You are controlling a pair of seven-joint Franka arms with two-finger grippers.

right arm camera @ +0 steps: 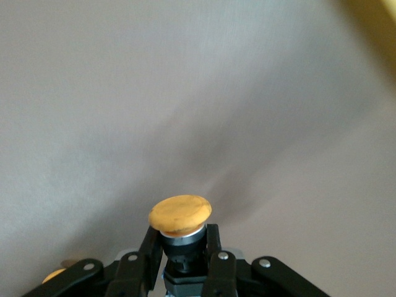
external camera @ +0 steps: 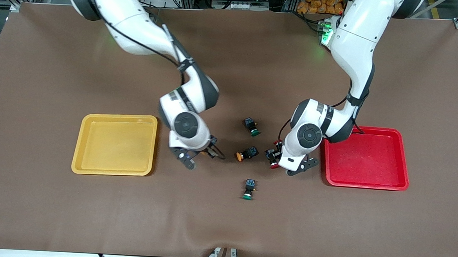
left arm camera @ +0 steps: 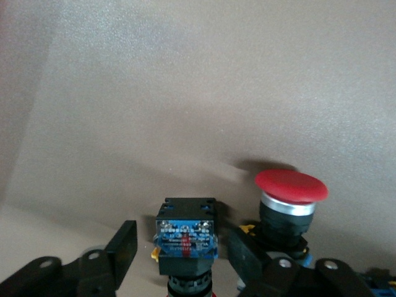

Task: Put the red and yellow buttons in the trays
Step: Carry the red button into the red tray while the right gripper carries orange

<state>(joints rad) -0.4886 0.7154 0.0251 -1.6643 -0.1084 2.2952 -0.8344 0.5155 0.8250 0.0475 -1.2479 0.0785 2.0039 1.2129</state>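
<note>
Green-capped button [external camera: 249,189] lies nearest the front camera and is not part of the task. (Clock directions are read on the front view, twelve o'clock toward the robots' bases.)

Next row, both grippers:
- Right gripper [right arm camera: 183,247] is clamped on a yellow button [right arm camera: 180,215] just below the cap. The yellow tray [external camera: 80,144] lies at nine o'clock of it, close by.
- A second yellow button [external camera: 247,153] lies on its side on the table between the two grippers, cap toward eight o'clock.
- Left gripper [left arm camera: 184,253] is low over the table with its jaws apart, one on each side of a red button [left arm camera: 185,229]. Neither jaw is seen touching it. This button's rear block faces the wrist camera; its cap is hidden there.
- A second red button [left arm camera: 291,189] lies on its side just outside one finger.
- The red tray [external camera: 403,161] lies at three o'clock of the left gripper, near.

Another green button [external camera: 251,126] lies farther off.

The left arm's grasp likely depends on the jaws clearing the neighbour.
</note>
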